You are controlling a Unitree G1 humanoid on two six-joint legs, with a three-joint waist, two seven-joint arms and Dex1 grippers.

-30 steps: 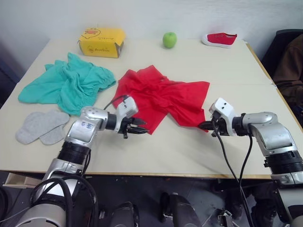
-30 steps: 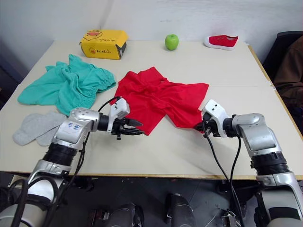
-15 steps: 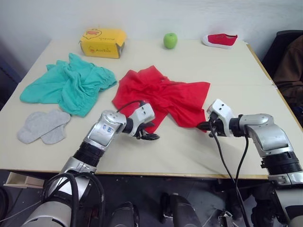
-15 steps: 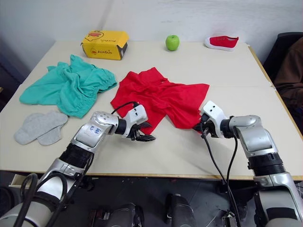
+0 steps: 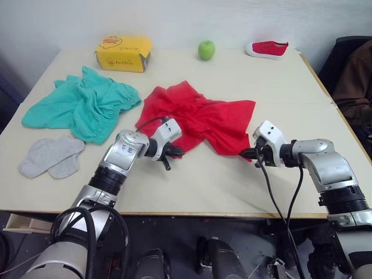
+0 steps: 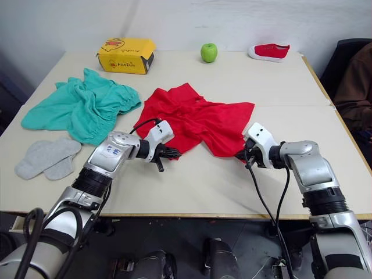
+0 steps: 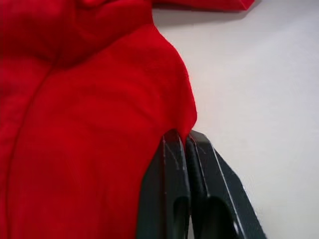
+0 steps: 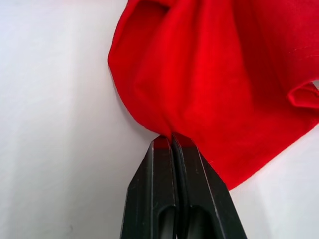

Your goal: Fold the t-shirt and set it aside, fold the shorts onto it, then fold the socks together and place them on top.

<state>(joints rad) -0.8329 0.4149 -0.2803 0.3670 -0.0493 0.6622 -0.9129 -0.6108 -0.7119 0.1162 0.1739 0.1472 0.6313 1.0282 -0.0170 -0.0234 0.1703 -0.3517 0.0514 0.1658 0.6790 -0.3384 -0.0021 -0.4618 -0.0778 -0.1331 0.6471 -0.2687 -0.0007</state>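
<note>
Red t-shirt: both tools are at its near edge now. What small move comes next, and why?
Probably lift both tools a little and draw them apart to spread the cloth. The left tool and the right tool are each shut on the near edge of the bright red fabric t-shirt, which lies crumpled and unfolded on the pale table.

Both grippers, left gripper and right gripper, meet the crumpled t-shirt edges.

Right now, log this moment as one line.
left gripper: shut on t-shirt | right gripper: shut on t-shirt | shorts, socks: untouched
</note>
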